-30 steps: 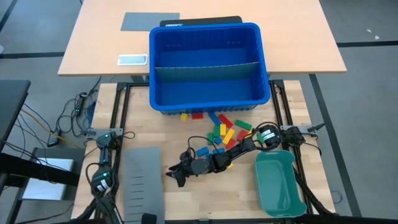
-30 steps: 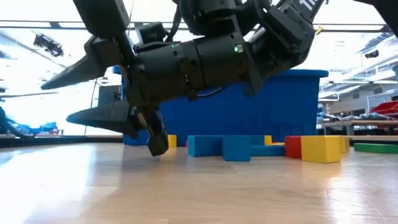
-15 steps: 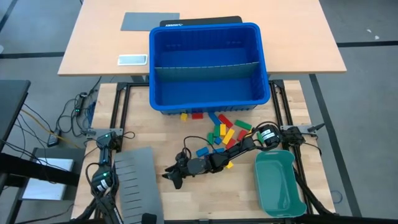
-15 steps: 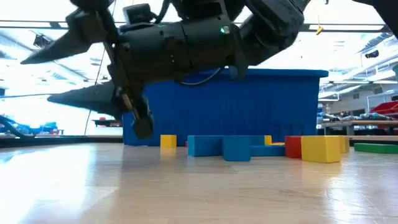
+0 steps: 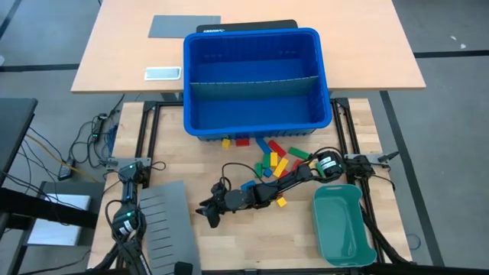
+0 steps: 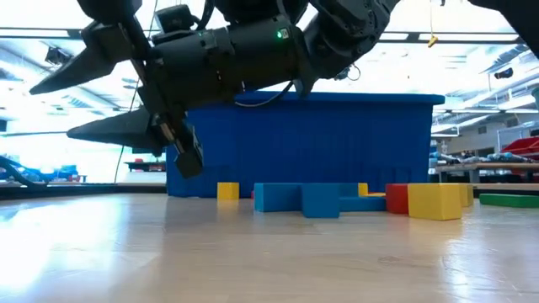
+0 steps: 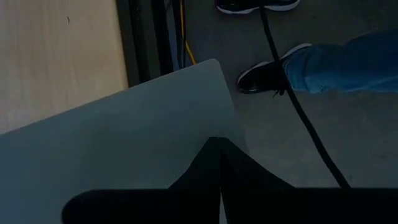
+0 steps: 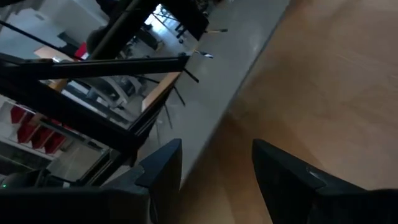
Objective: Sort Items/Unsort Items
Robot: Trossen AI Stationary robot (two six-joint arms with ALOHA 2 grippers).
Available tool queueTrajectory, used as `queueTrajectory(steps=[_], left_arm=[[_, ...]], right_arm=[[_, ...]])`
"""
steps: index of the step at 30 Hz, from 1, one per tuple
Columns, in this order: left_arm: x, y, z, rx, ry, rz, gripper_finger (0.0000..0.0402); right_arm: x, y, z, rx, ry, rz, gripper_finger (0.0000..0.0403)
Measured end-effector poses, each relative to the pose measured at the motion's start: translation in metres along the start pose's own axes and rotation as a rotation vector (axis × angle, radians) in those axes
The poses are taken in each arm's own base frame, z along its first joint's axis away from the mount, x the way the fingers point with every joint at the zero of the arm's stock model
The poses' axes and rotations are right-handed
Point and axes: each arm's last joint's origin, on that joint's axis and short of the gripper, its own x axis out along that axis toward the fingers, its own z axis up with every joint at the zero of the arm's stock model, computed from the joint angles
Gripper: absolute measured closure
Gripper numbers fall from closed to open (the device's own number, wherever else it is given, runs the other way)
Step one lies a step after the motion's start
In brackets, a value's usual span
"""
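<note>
Two dark fingers of the right gripper stand apart with nothing between them, lifted off the wooden table near its middle; the low view shows the same gripper hanging above the boards, jaws spread and empty. Its arm stretches back across the table to its base at the right edge. Just behind the arm lie the blocks, a loose scatter of red, yellow, green and blue pieces on the table between the gripper and the blue bin; a few sit right against the bin's front wall. From the low view the blocks rest flat on the wood in front of the bin. A green tray sits by the right edge, beside the arm's base. At the left edge, the left gripper is closed on the grey sheet, which lies tilted there. Beyond the table, a person's shoe and trouser leg show on the floor.
</note>
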Motion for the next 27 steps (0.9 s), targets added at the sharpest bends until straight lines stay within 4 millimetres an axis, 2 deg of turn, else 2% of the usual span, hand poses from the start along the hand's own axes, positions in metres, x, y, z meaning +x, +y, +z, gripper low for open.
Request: queueTrajectory(steps=[5,10,15,18,22,25,27], left_arm=[[0.000,0.000,0.000,0.000,0.000,0.000,0.0401],[0.000,0.000,0.000,0.001,0.000,-0.001,0.0401],[0.000,0.000,0.000,0.001,0.000,-0.002,0.0401],[0.000,0.000,0.000,0.001,0.000,-0.002,0.0401],[0.000,0.000,0.000,0.017,-0.001,-0.003,0.0401],[0.000,0.000,0.000,0.024,0.000,-0.003,0.0401],[0.000,0.000,0.000,0.025,0.000,-0.003,0.0401]], right_arm=[[-0.001,0.004,-0.002,-0.009,-0.001,0.018,0.0205],[0.000,0.019,-0.001,-0.085,-0.005,0.079,0.0205],[0.004,0.055,0.018,-0.255,0.001,0.126,0.0205],[0.007,0.062,0.032,-0.303,0.030,0.076,0.0205],[0.011,0.048,0.046,-0.243,0.040,-0.005,0.0205],[0.018,0.029,0.039,-0.187,0.060,-0.031,0.0205],[0.026,0.016,0.026,-0.154,0.095,-0.029,0.0205]])
